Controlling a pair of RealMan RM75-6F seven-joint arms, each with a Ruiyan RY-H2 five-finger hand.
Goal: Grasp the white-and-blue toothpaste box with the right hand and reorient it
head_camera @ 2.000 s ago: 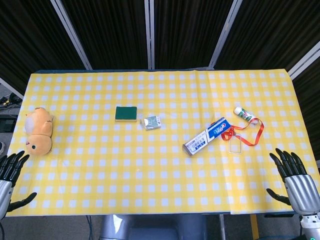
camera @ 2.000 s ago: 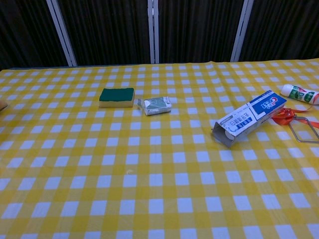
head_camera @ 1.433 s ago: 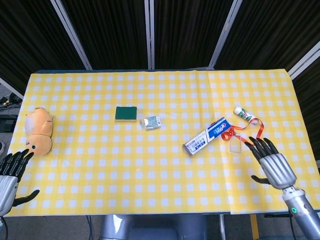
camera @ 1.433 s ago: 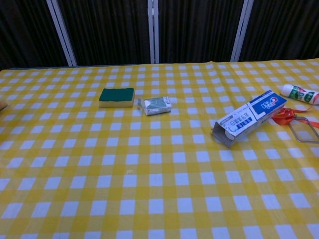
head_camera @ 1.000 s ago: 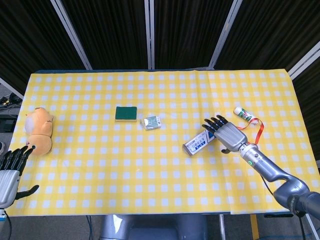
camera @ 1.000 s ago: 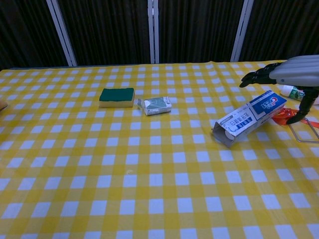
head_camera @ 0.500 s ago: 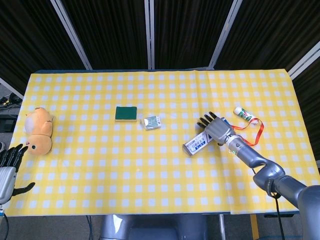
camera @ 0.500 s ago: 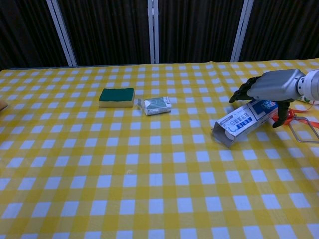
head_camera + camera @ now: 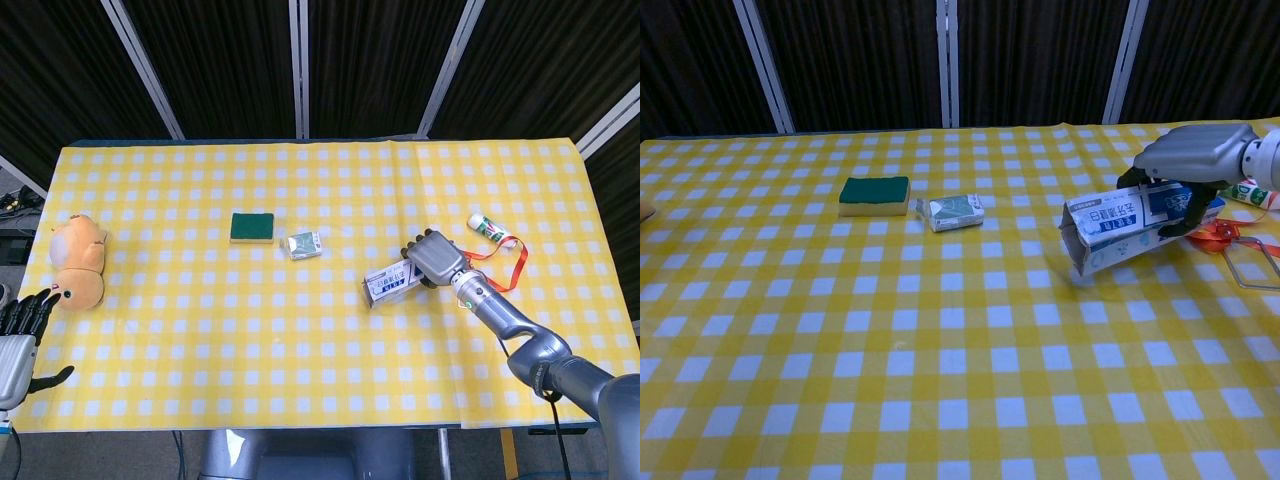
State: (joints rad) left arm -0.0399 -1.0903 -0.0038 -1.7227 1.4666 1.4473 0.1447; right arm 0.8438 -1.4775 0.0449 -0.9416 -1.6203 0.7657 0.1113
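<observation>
My right hand (image 9: 436, 258) (image 9: 1188, 152) grips the far end of the white-and-blue toothpaste box (image 9: 388, 282) (image 9: 1114, 228), fingers curled over its top. The box is tipped up on a long edge, its open grey end pointing toward the table's middle and slightly raised off the yellow checked cloth (image 9: 940, 340). My left hand (image 9: 20, 335) hangs open off the table's front left corner, holding nothing; the chest view does not show it.
A green sponge (image 9: 252, 227) (image 9: 874, 194) and a small green-white packet (image 9: 304, 245) (image 9: 956, 211) lie left of the box. An orange lanyard with a card holder (image 9: 495, 268) (image 9: 1240, 250) and a white tube (image 9: 487, 228) (image 9: 1252, 192) lie to the right. A plush toy (image 9: 78, 262) sits at far left.
My right hand swept in from the front right corner, came down over the box and closed on it. The box has since rolled onto its edge and lifted slightly. The left hand barely moved.
</observation>
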